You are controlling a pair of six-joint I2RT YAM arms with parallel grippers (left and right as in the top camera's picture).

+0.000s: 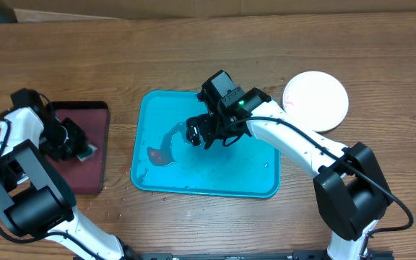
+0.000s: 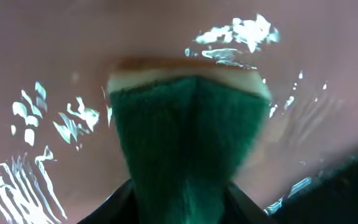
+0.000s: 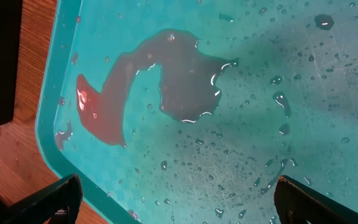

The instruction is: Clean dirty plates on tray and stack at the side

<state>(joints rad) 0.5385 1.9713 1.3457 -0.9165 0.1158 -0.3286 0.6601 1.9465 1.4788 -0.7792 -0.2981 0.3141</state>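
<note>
The right arm (image 1: 295, 141), white links with black joints, stretches leftward from its base with the wrist tipped down. The right gripper (image 1: 199, 133) hangs with its jaws spread wide, dark fingertips (image 3: 55, 196) far apart. The left arm (image 1: 20, 130) is folded back on itself. The left gripper (image 1: 78, 144) points down, and a green scouring sponge (image 2: 185, 143) sits between its fingers (image 2: 114, 208). Whether they press it cannot be told.

Overhead faces straight down; both wrist views sit close, right sharing the tray (image 1: 215, 180).
</note>
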